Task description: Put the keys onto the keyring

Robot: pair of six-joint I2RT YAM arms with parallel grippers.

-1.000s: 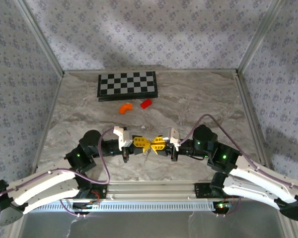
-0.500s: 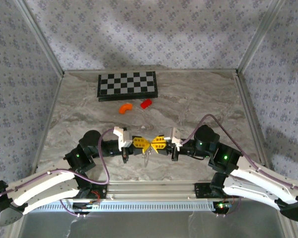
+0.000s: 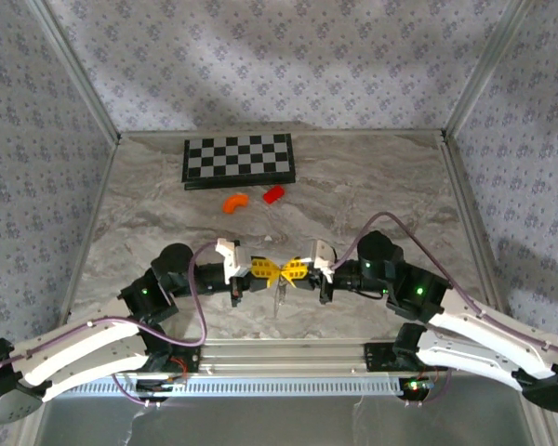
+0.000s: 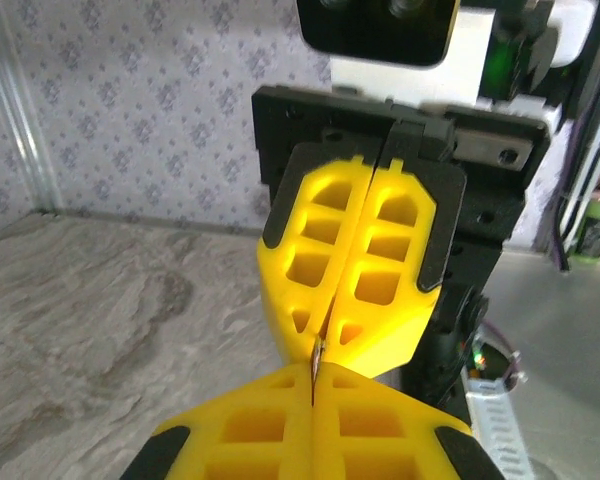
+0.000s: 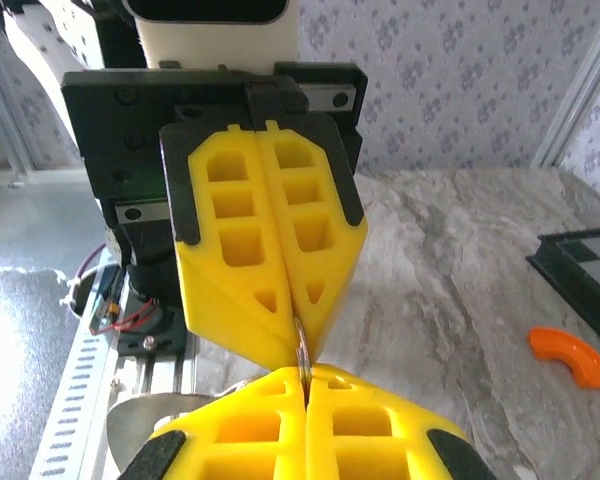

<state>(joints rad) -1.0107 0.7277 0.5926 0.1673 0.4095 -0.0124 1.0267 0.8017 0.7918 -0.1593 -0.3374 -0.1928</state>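
Top view: the left gripper [image 3: 271, 270] and right gripper [image 3: 289, 270] are found tip to tip above the near middle of the table [image 3: 381, 186], both with jaws pressed together. A thin pale strand of the keyring [image 3: 279, 299] is seen hanging just below the meeting point. The checkerboard [image 3: 239, 160] is noted at the far side, with the orange piece [image 3: 234, 202] and red block [image 3: 274, 193] just in front of it, well apart from the grippers.

Left wrist view: a dark metal sliver of the keyring [image 4: 316, 360] is shown running from the seam of the right gripper [image 4: 325, 335] into the seam of the left gripper [image 4: 313, 385]; the hanging strand is hidden here.

Right wrist view: the same piece is revealed as a silvery curved loop [image 5: 302, 352], pinched by both the left gripper [image 5: 298, 330] and the right gripper [image 5: 306, 385]. The keys cannot be told apart from the loop.

The table is grey marbled; it is enclosed by patterned walls [image 3: 260, 56] and metal posts [image 3: 74, 70]
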